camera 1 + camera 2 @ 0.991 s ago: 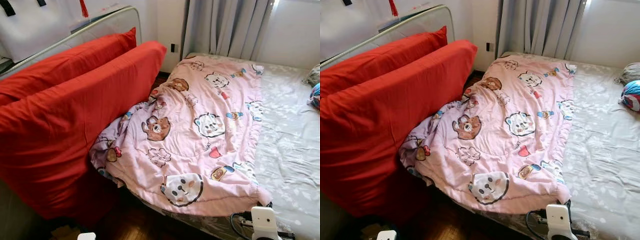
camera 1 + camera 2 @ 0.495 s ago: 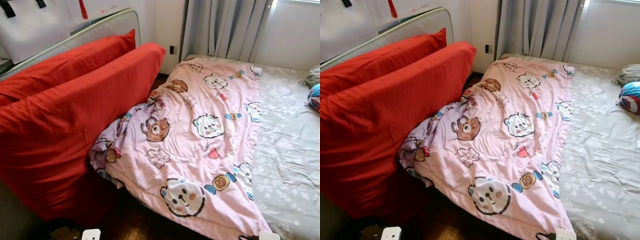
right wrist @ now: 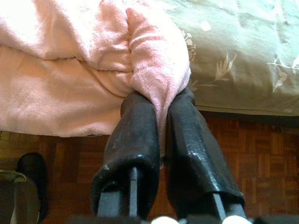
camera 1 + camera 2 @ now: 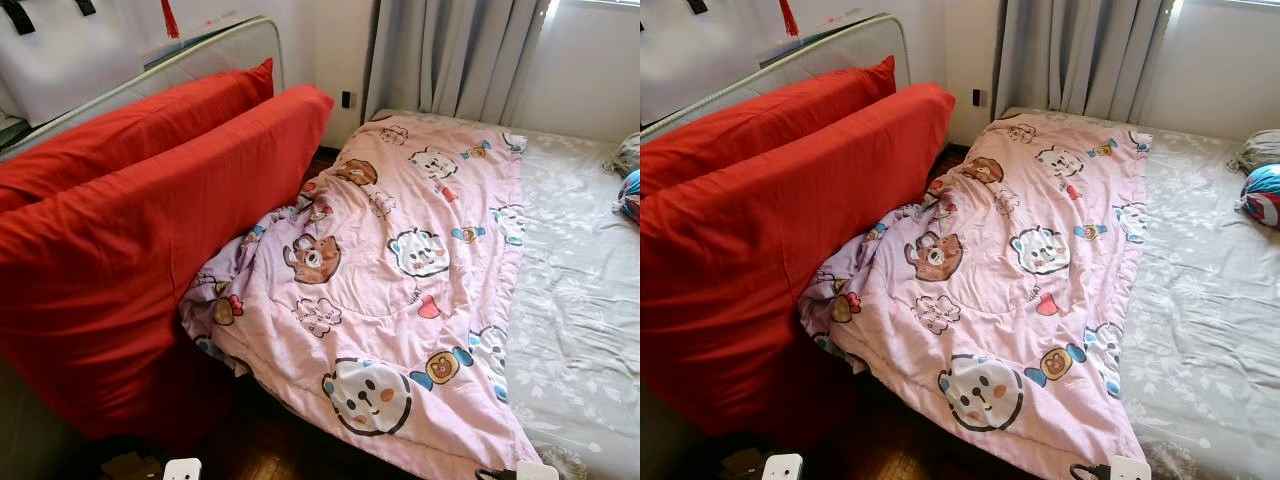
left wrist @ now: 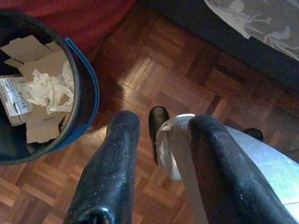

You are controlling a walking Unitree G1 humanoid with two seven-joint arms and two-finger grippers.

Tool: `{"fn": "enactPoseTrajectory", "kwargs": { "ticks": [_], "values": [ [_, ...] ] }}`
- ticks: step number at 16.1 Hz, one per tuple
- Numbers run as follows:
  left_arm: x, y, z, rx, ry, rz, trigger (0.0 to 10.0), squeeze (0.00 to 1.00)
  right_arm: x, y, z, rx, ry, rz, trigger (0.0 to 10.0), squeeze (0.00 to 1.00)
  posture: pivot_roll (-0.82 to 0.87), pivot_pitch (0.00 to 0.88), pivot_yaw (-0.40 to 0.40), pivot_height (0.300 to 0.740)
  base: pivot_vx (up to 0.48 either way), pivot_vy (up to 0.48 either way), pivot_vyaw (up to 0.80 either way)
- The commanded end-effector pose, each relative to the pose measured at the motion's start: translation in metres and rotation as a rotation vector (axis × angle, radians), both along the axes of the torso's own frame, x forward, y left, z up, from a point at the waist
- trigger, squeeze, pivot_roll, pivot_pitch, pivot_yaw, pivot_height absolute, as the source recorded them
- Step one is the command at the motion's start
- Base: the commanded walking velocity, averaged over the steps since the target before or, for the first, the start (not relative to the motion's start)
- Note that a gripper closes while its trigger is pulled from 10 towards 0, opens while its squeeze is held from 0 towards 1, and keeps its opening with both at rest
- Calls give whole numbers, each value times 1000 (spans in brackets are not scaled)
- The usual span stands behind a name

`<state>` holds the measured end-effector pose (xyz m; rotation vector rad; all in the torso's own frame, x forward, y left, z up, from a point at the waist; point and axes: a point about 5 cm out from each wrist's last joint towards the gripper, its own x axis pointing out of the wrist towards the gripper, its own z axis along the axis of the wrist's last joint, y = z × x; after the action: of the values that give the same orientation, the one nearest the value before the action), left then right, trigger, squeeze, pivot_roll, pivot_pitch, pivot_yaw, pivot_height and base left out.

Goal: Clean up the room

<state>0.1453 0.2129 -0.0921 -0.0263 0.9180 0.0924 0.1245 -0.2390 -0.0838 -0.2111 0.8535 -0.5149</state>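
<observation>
A pink blanket (image 4: 400,260) printed with cartoon animals lies spread over the left part of the bed, on a grey patterned sheet (image 4: 580,300). Its left edge is bunched against two big red pillows (image 4: 150,220). My right gripper (image 3: 161,100) is shut on the blanket's near corner (image 3: 159,60), at the foot of the bed by the bottom edge of the eye views. My left gripper (image 5: 163,123) hangs open above the parquet floor with nothing between its fingers.
A dark bin with a blue rim (image 5: 84,93) holding cardboard and crumpled paper stands on the floor beside my left gripper. A colourful ball (image 4: 1262,192) lies at the bed's far right. Grey curtains (image 4: 450,55) hang behind. A metal-framed headboard (image 4: 200,50) backs the pillows.
My right gripper has pulled the blanket's near corner towards me. The folded-over edge has opened out and the blanket now reaches the foot of the bed.
</observation>
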Motion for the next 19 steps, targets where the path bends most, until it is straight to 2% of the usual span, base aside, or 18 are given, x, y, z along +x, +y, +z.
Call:
{"fn": "enactPoseTrajectory", "kwargs": {
  "ticks": [1, 7, 8, 9, 12, 13, 14, 18, 19],
  "values": [
    [-4, 0, -1, 9, 16, -16, 10000, 0, -2, 1, -1, 12, 11, -14, 10000, 0, 24, 18, -10, 740, 0, 0, 0],
    [-4, 0, -2, 9, 16, -15, 10000, 0, -3, 0, -4, 33, 30, -24, 10000, 0, 24, 18, -10, 740, 0, 0, 0],
    [-7, 2, -3, 16, 33, -18, 10000, 0, 10, 17, -10, 199, 68, 22, 10000, 824, 29, 31, -3, 740, 0, 0, 0],
    [-7, 2, -3, 16, 33, -17, 10000, 0, 11, 18, -10, 201, 64, 22, 10000, 1000, 29, 32, -3, 740, 0, 0, 0],
    [-6, 4, -2, 17, 25, -16, 10000, 0, 14, 18, -9, 209, 53, 25, 10000, 1000, 29, 32, -4, 740, 0, 0, 0],
    [-5, 3, -1, 17, 21, -17, 10000, 0, 14, 18, -9, 214, 54, 25, 10000, 941, 30, 33, -4, 740, 0, 0, 0],
    [-4, 2, -1, 15, 13, -16, 10000, 0, 15, 16, -9, 216, 52, 22, 10000, 627, 30, 33, -4, 740, 0, 0, 0],
    [-1, 2, 0, 15, 4, -20, 10000, 0, 16, 11, -7, 200, 30, -13, 10000, 620, 28, 33, -3, 740, 0, 0, 0],
    [0, 3, 0, 16, 2, -22, 10000, 0, 17, 10, -6, 202, 27, -20, 10000, 0, 29, 34, -3, 740, 0, 0, 0]
  ]
}}
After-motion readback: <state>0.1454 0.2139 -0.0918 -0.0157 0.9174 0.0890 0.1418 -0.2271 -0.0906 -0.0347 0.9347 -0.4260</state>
